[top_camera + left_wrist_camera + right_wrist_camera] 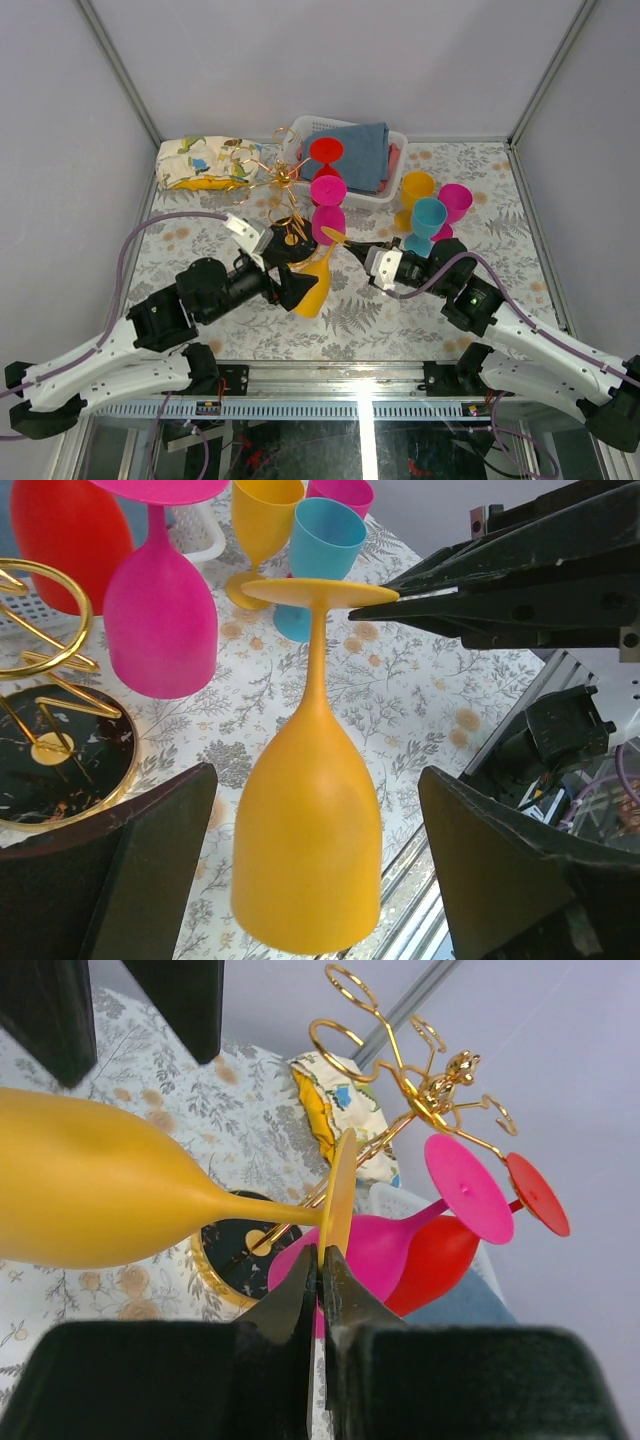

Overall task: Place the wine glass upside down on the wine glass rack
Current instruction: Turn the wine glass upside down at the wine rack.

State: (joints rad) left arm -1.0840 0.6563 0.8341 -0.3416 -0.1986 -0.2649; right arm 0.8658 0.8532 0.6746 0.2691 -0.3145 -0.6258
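Inside the spread left gripper [315, 773] hangs the wine glass [305, 850] — right gripper [320, 1265] pinching its foot.

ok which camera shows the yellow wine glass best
Left wrist: the whole yellow wine glass shows upside down, foot pinched by the right end effector. Right wrist crops its bowl; top external shows it small and partly hidden.

The wine glass [315, 285] is just before the rack [284, 182].
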